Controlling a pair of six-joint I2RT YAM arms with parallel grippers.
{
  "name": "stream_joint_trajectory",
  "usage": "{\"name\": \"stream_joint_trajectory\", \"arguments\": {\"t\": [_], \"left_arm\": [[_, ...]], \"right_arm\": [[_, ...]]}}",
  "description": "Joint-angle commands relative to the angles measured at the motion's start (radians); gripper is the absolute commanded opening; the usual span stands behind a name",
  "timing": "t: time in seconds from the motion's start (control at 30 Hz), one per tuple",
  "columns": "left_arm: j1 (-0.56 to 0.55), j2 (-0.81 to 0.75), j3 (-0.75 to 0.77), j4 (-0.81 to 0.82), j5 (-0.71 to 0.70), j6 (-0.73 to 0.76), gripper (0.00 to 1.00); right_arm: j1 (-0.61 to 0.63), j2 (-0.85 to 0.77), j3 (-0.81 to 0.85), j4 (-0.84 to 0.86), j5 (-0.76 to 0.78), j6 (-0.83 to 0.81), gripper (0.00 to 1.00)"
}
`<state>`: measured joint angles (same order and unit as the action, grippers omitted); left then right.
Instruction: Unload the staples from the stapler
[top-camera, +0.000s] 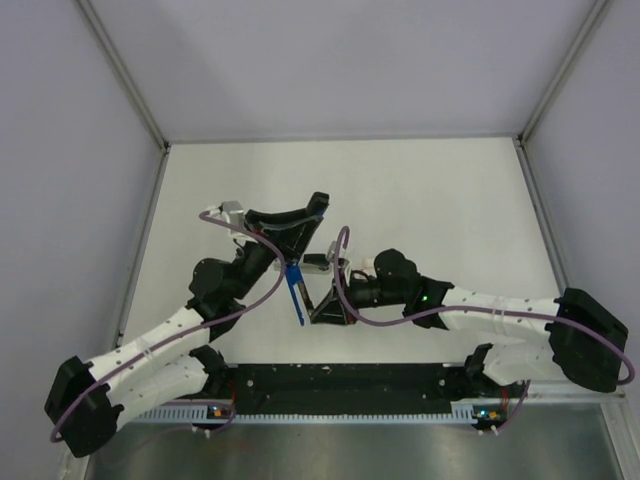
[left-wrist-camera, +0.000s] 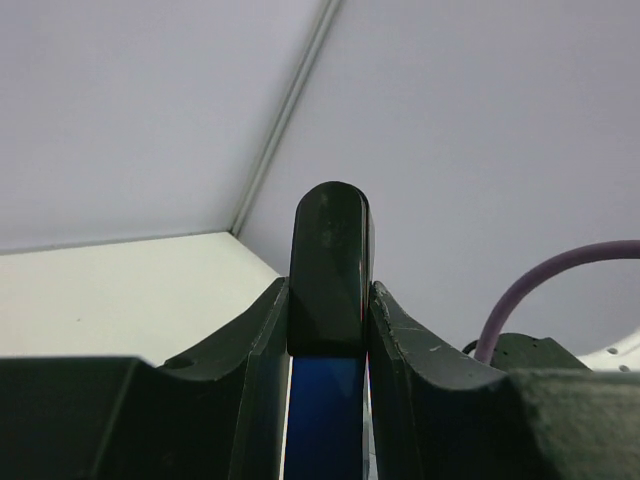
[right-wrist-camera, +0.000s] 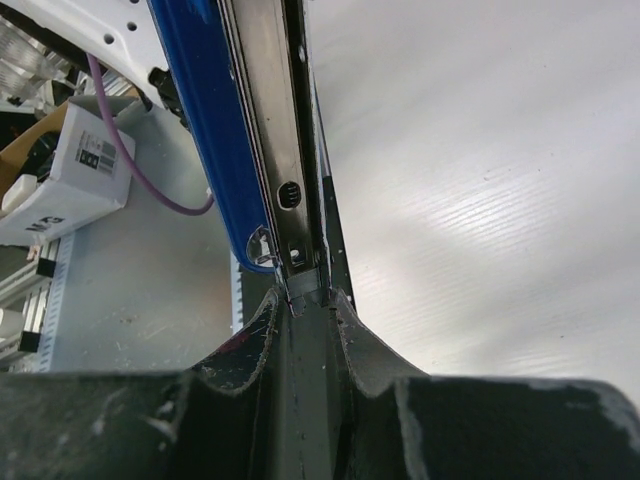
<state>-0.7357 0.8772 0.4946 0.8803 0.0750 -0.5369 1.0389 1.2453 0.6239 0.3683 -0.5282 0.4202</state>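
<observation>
Risk: my left gripper (left-wrist-camera: 330, 345) clamps the stapler (left-wrist-camera: 330, 250) along its blue body, but a hard pull may twist it loose; my right gripper (right-wrist-camera: 305, 300) pinches just the tip of the rail (right-wrist-camera: 268, 120) and could slip off | Pose: both arms angle inward and meet mid-air above the table (top-camera: 430, 200), with the stapler hanging between them.

No legible text found. One printed label (right-wrist-camera: 98, 155) on a white box (right-wrist-camera: 55, 200), left of the fingers (right-wrist-camera: 248, 345): print too small to read.
</observation>
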Motion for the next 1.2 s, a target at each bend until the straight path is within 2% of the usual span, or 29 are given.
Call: {"name": "stream_joint_trajectory", "arguments": {"t": [0.0,0.2,0.3,0.57,1.17], "left_arm": [[-0.011,-0.029,-0.037,-0.092,-0.243,0.101,0.00],[-0.031,-0.024,-0.050,-0.196,-0.434,0.097,0.00],[-0.040,0.003,-0.025,-0.250,-0.481,0.100,0.00],[-0.051,0.045,-0.036,-0.310,-0.501,0.078,0.00],[-0.064,0.026,-0.088,-0.429,-0.543,0.120,0.00]], "right_arm": [[0.020,0.012,0.039,0.175,-0.004,0.011,0.00],[0.026,0.085,0.042,0.265,-0.027,0.068,0.00],[0.032,0.112,0.063,0.265,-0.052,0.069,0.00],[0.038,0.166,0.085,0.274,-0.061,0.074,0.00],[0.044,0.289,0.160,0.231,-0.021,0.014,0.00]]}}
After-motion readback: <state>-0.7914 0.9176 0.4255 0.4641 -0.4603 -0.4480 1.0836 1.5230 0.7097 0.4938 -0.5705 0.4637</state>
